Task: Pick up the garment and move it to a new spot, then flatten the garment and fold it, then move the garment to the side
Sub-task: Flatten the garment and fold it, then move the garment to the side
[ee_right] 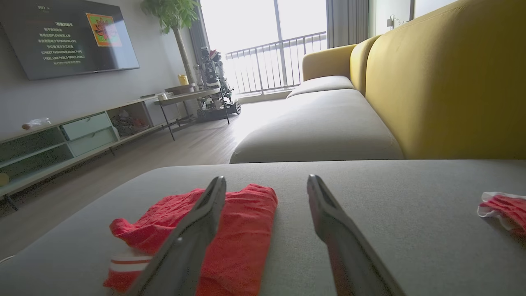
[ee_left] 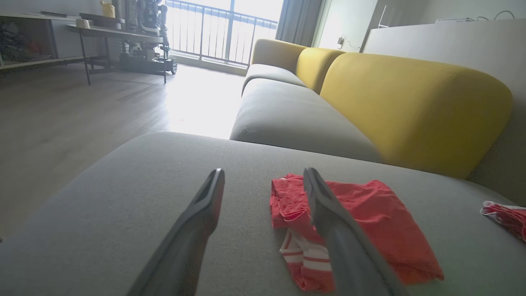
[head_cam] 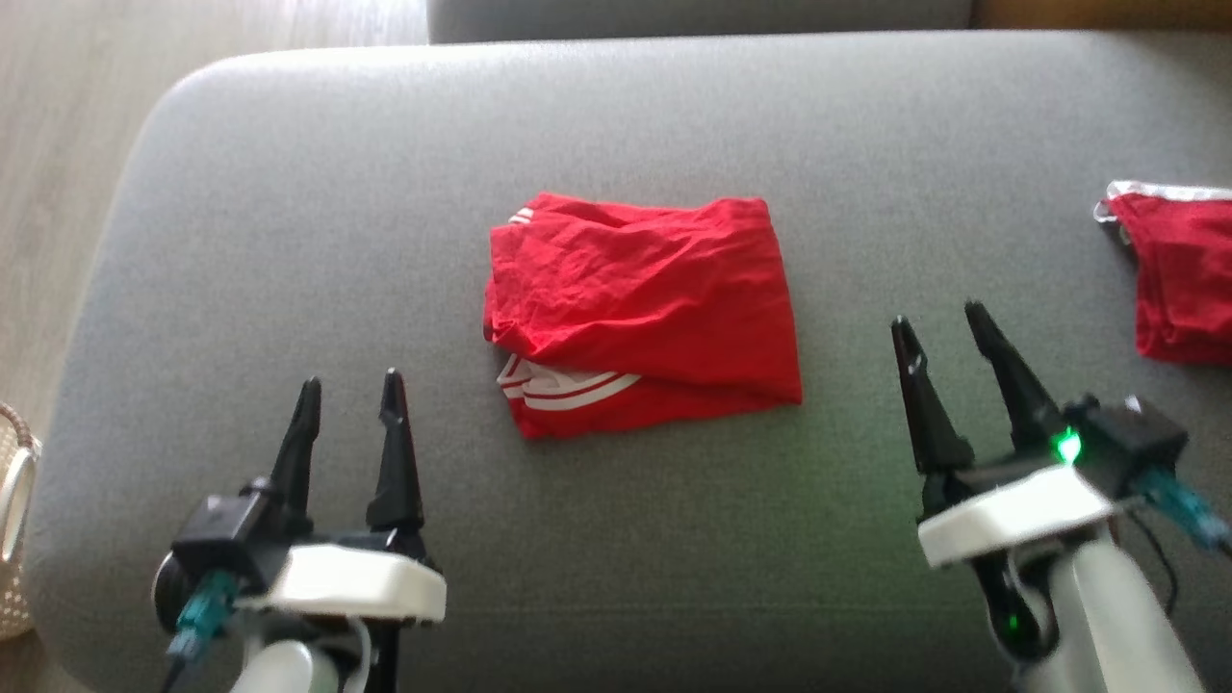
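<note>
A red garment [head_cam: 645, 313] with white stripes lies folded in a rough rectangle at the middle of the grey cushion [head_cam: 337, 241]. My left gripper [head_cam: 351, 393] stands open near the front left, apart from the cloth, with nothing between its fingers. My right gripper [head_cam: 941, 318] stands open at the front right, also empty and clear of the cloth. In the left wrist view the garment [ee_left: 370, 218] lies ahead and to the right of the left gripper [ee_left: 263, 174]. In the right wrist view the garment [ee_right: 242, 234] lies to the left, partly behind one finger of the right gripper [ee_right: 266, 181].
A second red piece of cloth [head_cam: 1179, 274] with a white edge lies at the cushion's right edge. A woven basket [head_cam: 14, 525] stands on the floor at the left. Yellow sofa backs [ee_left: 411, 102] rise beyond the cushion, with wooden floor [ee_left: 82, 107] to the left.
</note>
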Available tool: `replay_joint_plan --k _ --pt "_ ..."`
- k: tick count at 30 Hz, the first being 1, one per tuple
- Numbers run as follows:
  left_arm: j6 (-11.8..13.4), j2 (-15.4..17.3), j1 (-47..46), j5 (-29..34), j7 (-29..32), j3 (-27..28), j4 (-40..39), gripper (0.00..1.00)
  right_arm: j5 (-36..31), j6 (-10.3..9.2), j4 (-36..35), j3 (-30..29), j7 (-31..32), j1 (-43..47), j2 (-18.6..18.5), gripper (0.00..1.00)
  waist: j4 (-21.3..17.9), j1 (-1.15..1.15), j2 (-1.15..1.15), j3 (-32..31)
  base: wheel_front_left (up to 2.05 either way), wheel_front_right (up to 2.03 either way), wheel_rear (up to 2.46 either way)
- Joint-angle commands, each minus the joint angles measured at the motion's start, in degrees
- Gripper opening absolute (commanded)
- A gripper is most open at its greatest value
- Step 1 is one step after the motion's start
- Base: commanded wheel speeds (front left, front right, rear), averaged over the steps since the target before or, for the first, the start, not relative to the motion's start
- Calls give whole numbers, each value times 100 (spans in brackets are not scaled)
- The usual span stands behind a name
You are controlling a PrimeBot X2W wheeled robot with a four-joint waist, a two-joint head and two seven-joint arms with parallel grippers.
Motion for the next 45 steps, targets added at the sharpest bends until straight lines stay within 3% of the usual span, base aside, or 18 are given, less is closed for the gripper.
replay_joint_plan --k 1,9,18,31,45 --pt "-100 -76 3 216 -69 379 -254 100 -14 -1 -442 139 -52 140 49 100 9 0 0 -142 0 0 0" --pt "-568 -523 729 890 -69 866 -331 100 -142 -1 -968 -6 -53 1198 49 100 96 0 0 -599 0 0 0" --pt "-1014 -801 1142 1377 -70 1232 -194 100 -386 -1 -1011 58 -54 1468 49 100 120 0 0 -831 0 0 0" --pt "-1256 -901 1311 1683 -70 1366 -16 100 -127 -1 -886 72 -54 1589 49 100 160 0 0 -989 0 0 0" --pt "-1315 -929 1319 1729 -70 1441 16 100 -113 -1 -850 48 -54 1616 49 100 211 0 0 -985 0 0 0"
